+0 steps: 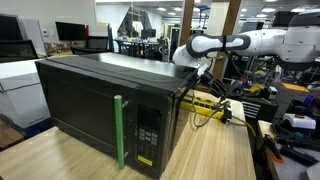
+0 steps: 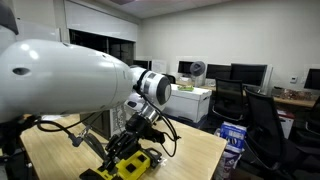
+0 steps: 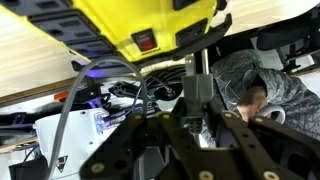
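So, hand (image 2: pixel 128 150): lowered right over the yellow device, with its dark fingers at the device's top. From where I stand they seem to be clamped on something.
Yellow device (image 2: pixel 138 166): a yellow-and-black casing lying on the table, just off the microwave's keypad end. The wrist view shows it close up, with 1 red button (image 3: pixel 147 41) on the yellow shell.
Microwave (image 1: pixel 100 100): black, door closed, with 1 green handle (image 1: pixel 119 130) standing upright just beside the keypad (image 1: pixel 148 130).
Arm (image 1: pixel 215 45): white, reaching in from beyond the microwave's keypad end and bending down near its rear corner.
Cables (image 2: pixel 75 135): black, trailing over the table off the microwave's keypad end, near the yellow device.
Table (image 1: pixel 215 150): light wood, carrying the microwave and the yellow device.
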